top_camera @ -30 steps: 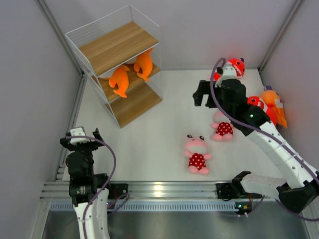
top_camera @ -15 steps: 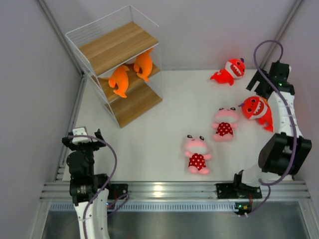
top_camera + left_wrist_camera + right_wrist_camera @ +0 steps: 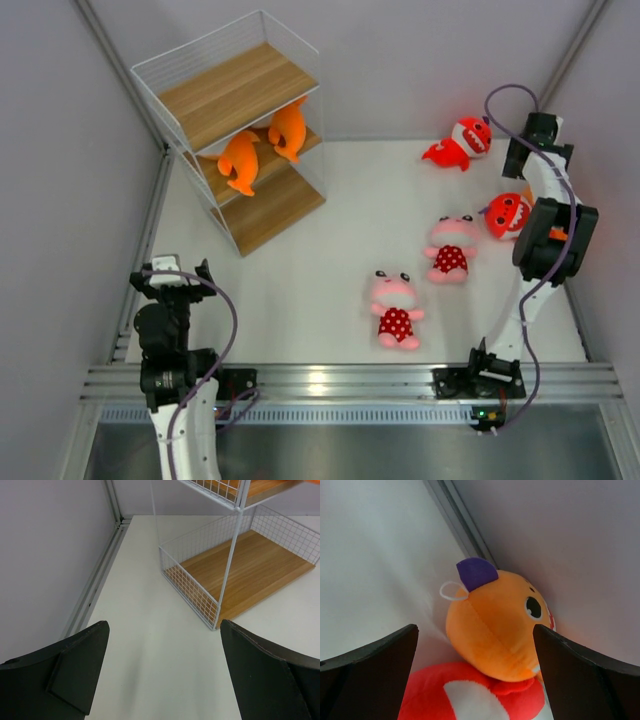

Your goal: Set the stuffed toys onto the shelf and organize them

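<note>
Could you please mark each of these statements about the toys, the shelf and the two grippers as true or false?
1. Two orange sharks lie on the middle tier of the shelf. True.
2. A pink animal sits on the shelf's top board. False: that board is bare, and both pink animals lie on the table.
3. The left gripper is open and holds nothing. True.
4. The right gripper is shut on a red shark. False: its fingers stand wide apart and grip nothing.
5. A red shark lies on the table near its far edge. True.
</note>
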Tool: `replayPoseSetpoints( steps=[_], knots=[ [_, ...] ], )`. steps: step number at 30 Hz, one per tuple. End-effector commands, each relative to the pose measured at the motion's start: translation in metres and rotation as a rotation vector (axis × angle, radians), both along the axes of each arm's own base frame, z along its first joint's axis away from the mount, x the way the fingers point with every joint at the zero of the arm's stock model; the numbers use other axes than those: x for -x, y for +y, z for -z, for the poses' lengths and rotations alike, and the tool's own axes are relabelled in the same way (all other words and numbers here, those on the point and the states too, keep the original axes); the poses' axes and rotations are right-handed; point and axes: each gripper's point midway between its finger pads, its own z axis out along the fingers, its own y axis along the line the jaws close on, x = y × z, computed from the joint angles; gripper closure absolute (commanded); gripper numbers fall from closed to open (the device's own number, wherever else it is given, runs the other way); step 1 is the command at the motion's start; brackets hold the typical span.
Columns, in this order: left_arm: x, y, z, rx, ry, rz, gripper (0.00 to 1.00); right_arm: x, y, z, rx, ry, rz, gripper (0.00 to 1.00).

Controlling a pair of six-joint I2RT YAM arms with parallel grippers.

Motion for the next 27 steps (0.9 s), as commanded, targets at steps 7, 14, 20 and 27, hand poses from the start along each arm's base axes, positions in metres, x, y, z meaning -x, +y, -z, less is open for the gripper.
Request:
replayPoseSetpoints(
  steps=[7, 14, 20, 27],
  knots=[
    [-0.003, -0.015, -0.014, -0.024, -0.057, 0.095, 0.01, -0.010, -0.035, 0.023, 0.134, 0.099, -0.003, 0.02],
    [-0.002, -0.015, -0.015, -0.025, -0.060, 0.096, 0.01, -0.005, -0.040, 0.002, 0.159, 0.056, 0.056, 0.98],
    [0.000, -0.014, -0.021, -0.028, -0.073, 0.089, 0.01, 0.012, -0.025, -0.066, 0.181, -0.104, 0.075, 1.00],
    [0.016, -0.023, -0.061, -0.120, -0.136, 0.129, 0.01, 0.039, 0.078, -0.189, 0.233, -0.369, -0.103, 1.00]
  ],
)
